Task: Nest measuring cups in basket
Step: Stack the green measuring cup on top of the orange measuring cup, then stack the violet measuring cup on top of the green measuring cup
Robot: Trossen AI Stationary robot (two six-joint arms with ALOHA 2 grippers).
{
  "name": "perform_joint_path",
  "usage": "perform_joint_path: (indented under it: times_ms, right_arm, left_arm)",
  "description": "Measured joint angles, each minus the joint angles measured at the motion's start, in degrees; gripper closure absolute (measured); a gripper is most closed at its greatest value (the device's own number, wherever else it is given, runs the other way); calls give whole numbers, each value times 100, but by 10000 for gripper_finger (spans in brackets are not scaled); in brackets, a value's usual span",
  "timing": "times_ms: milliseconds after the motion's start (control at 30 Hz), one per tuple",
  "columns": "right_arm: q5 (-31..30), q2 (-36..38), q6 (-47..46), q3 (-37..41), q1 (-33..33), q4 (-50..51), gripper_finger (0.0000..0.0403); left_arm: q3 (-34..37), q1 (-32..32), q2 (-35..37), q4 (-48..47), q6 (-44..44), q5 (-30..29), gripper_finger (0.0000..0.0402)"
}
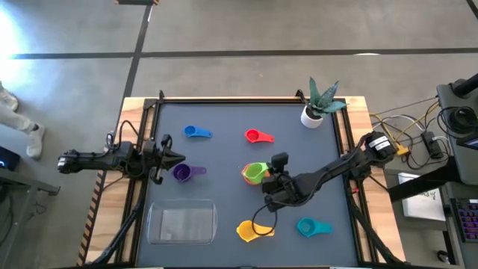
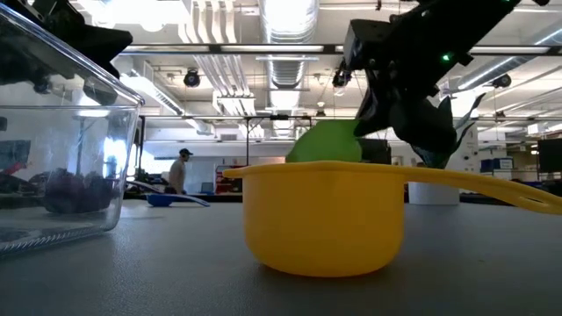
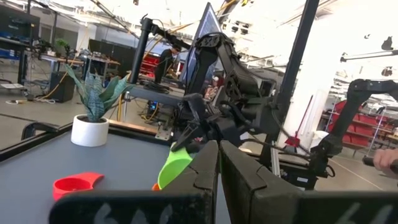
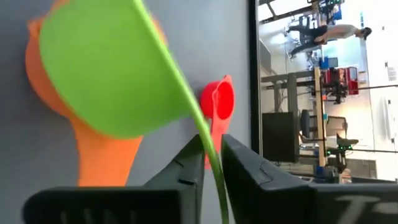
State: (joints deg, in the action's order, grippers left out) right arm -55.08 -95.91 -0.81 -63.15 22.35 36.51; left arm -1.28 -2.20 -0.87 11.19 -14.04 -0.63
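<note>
I have the right gripper (image 4: pixel 211 163) clamped on the green cup (image 4: pixel 106 68) by its handle (above the orange cup (image 4: pixel 93 155)); next, release it into the orange cup.

Right gripper (image 1: pixel 267 179) reaches mid-table, fingers pinched on a thin handle; left gripper (image 1: pixel 176 156) waits far opposite, fingers together.
</note>
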Motion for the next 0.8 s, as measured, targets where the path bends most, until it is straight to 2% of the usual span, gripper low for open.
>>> perform_joint_path:
  times_ms: [233, 400, 600, 800]
  right_arm:
    - [1, 14, -113, 161, 0, -122, 278]
    - [56, 55, -110, 51, 16, -128, 240]
    - [1270, 577, -217, -41, 39, -207, 219]
    - [1980, 1934, -174, 716, -80, -915, 218]
  left_arm:
    - [0, 0, -6, -13, 0, -1, 402]
    - [0, 0, -6, -12, -1, 1, 402]
    - [0, 0, -15, -12, -1, 0, 402]
    - [0, 0, -17, -10, 0, -2, 402]
